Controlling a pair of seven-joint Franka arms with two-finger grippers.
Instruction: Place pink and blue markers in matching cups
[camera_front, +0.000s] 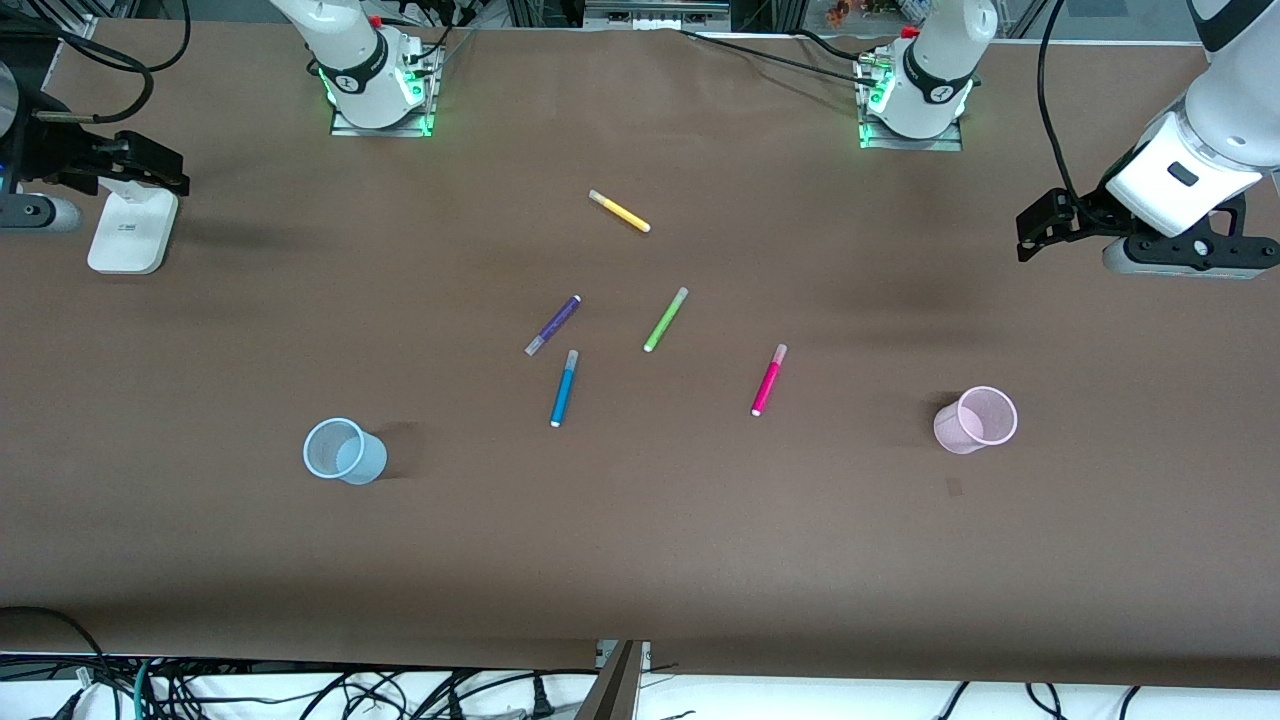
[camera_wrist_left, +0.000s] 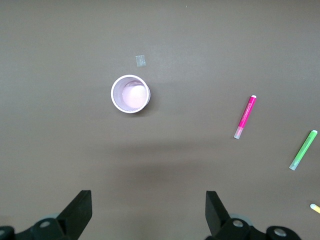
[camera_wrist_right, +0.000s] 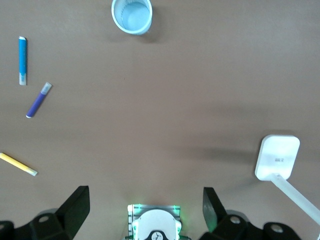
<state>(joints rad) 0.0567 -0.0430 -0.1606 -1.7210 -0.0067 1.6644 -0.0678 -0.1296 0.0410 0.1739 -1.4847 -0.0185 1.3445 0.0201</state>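
Observation:
The pink marker (camera_front: 769, 380) lies flat near the table's middle, and also shows in the left wrist view (camera_wrist_left: 245, 117). The blue marker (camera_front: 564, 388) lies flat beside it toward the right arm's end, and shows in the right wrist view (camera_wrist_right: 22, 60). The pale pink cup (camera_front: 975, 420) stands upright toward the left arm's end (camera_wrist_left: 130, 94). The pale blue cup (camera_front: 343, 452) stands upright toward the right arm's end (camera_wrist_right: 132, 16). My left gripper (camera_front: 1035, 228) hangs open and empty over the left arm's end (camera_wrist_left: 148, 197). My right gripper (camera_front: 160, 165) hangs open and empty over the right arm's end (camera_wrist_right: 145, 192).
A purple pen (camera_front: 553, 325), a lime-green pen (camera_front: 666, 319) and a yellow pen (camera_front: 620, 212) lie loose, farther from the front camera than the two markers. A white flat block (camera_front: 130, 230) sits under the right gripper. A small tape patch (camera_front: 953, 487) lies by the pink cup.

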